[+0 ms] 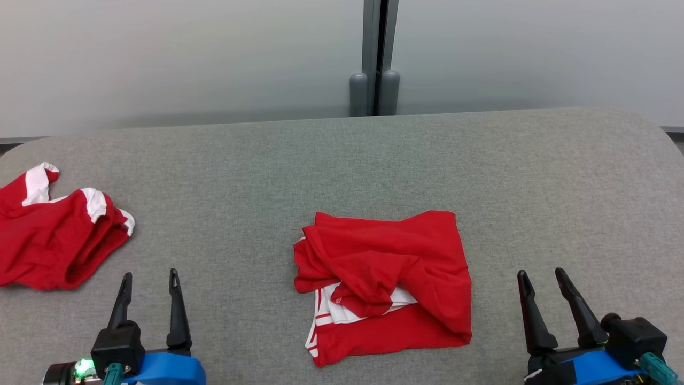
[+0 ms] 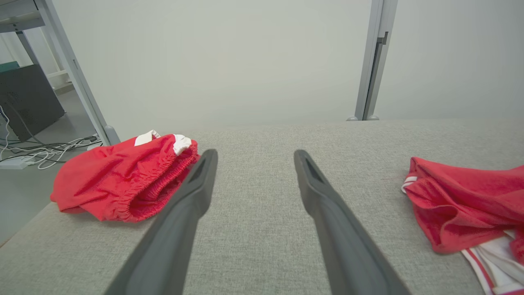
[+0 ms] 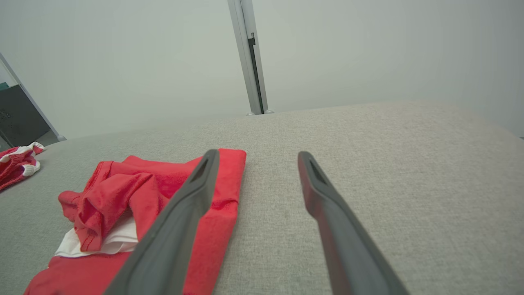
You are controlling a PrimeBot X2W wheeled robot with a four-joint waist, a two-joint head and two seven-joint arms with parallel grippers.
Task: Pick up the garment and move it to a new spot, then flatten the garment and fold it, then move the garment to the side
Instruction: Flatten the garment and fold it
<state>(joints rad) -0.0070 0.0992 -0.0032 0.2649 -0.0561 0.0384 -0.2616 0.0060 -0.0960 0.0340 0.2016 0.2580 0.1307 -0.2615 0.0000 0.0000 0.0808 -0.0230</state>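
While left gripper (image 1: 150, 274) and right gripper (image 1: 541, 272) both sit spread wide and empty, the loosely folded red garment (image 1: 385, 278) lies mid grey table (image 1: 534, 160) between them, closer to the right fingers than the left, with other red shorts (image 1: 53, 240) far left.

This looks like a lab or test room in an office-type building, not a home. The desk (image 1: 481, 160) is a broad slab with rounded corners, covered in plain grey felt-like fabric. Behind it stand pale, bare partition panels (image 1: 187, 53) joined by a grey metal post (image 1: 378, 48). In the left wrist view, past the desk's edge, a smooth grey floor (image 2: 20, 192) carries loose cables (image 2: 49, 152), near a dark box (image 2: 24, 102) and a metal frame leg (image 2: 82, 82).
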